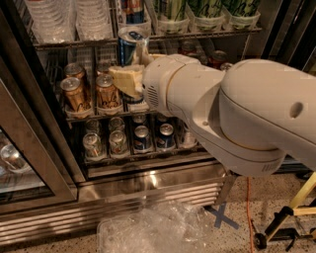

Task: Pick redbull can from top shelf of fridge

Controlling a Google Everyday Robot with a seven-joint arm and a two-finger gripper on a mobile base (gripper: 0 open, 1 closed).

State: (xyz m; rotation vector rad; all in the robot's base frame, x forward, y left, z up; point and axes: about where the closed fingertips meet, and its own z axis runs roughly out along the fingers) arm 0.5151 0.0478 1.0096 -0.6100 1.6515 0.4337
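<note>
The redbull can [129, 45], slim, blue and silver with a silver top, sits upright in my gripper [131, 69]. It is held just in front of the top shelf's [64, 44] front edge, in the open fridge [123, 195]. My cream fingers [124, 79] close around the can's lower half, which they hide. My big white arm [237, 108] fills the right half of the view and hides the middle rack's right side. Another blue-and-red can [132, 9] stands on the top shelf behind.
Water bottles [54, 17] and green cans [207, 12] stand on the top shelf. Gold cans [74, 94] stand at the left of the middle rack, with silver and dark blue cans [142, 138] below. A glass door [29, 163] stands open at left. Crumpled clear plastic [148, 230] and a yellow stand [296, 207] lie on the floor.
</note>
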